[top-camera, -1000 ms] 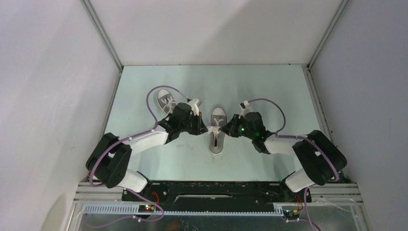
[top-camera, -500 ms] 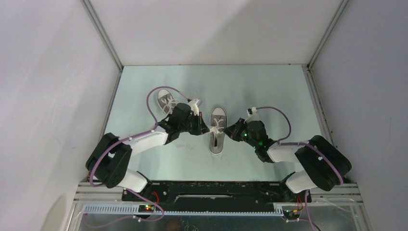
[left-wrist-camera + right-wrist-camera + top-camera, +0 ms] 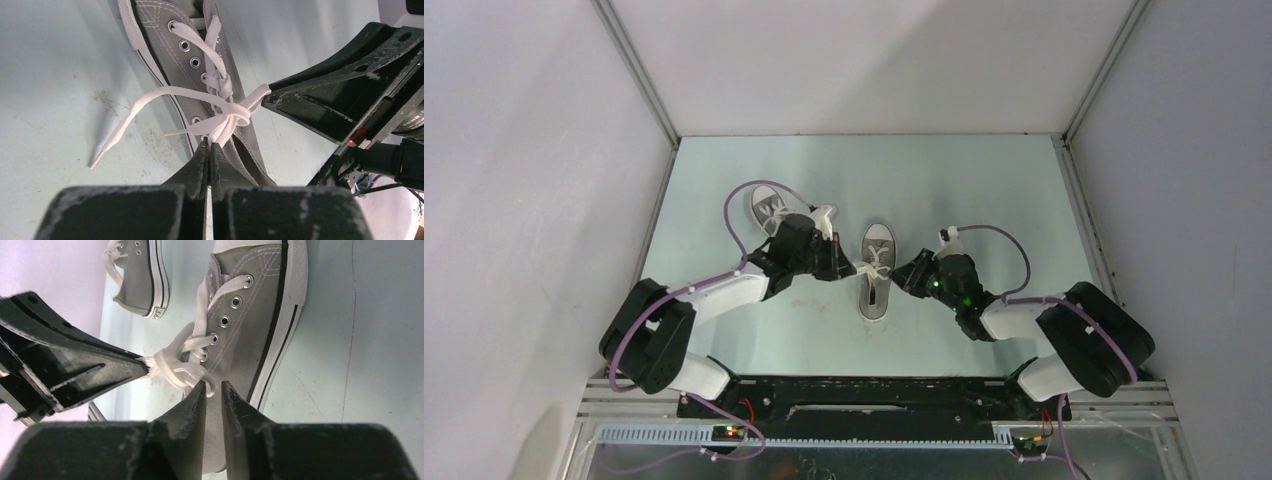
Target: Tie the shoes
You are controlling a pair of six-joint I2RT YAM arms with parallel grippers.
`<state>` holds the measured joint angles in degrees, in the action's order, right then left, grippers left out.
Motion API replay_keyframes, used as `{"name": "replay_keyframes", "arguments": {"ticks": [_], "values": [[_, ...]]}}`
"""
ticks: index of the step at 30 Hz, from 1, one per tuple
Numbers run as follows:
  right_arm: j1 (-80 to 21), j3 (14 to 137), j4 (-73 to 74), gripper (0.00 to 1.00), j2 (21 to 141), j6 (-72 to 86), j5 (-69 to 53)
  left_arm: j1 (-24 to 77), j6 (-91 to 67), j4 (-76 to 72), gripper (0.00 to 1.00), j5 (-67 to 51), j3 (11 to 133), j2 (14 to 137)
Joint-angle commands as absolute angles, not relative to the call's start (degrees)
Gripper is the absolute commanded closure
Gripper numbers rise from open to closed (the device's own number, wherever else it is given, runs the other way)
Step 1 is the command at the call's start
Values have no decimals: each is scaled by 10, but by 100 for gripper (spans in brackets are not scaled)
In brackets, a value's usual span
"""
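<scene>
Grey middle shoe [image 3: 876,272]: on table [image 3: 984,190], between both grippers
Other shoe [image 3: 767,208]: further left, partly hidden
Left gripper [image 3: 209,145]: clenched on lace [image 3: 230,115]
Right gripper [image 3: 213,386]: slightly parted, lace possibly touching one fingertip

We see left arm [image 3: 724,292] and right arm [image 3: 1014,318]: white links, bulky black joint housings | we note purple cables [image 3: 730,215] running along both | left gripper [image 3: 209,149], right gripper [image 3: 213,386]: matte black tapered fingers, edges scuffed pale | we spot green light [image 3: 936,284] on right wrist | black base bar [image 3: 874,402]
</scene>
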<state>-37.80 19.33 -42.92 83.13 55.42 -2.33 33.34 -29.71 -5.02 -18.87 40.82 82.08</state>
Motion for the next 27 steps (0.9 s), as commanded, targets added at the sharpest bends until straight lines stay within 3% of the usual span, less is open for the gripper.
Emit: {"name": "replay_keyframes", "arguments": {"ticks": [1,9,16,27], "values": [[-378,209,-397,76,799,492,-38,330,-278,-59,100,-221,434,814],[-326,281,-187,57,707,300,-131,330,-270,-51,100,-227,446,817],[-312,450,44,60,774,111,-213,330,-266,-43,100,-227,455,823],[-348,564,128,69,873,2,-221,330,-260,-27,100,-230,465,828]]}}
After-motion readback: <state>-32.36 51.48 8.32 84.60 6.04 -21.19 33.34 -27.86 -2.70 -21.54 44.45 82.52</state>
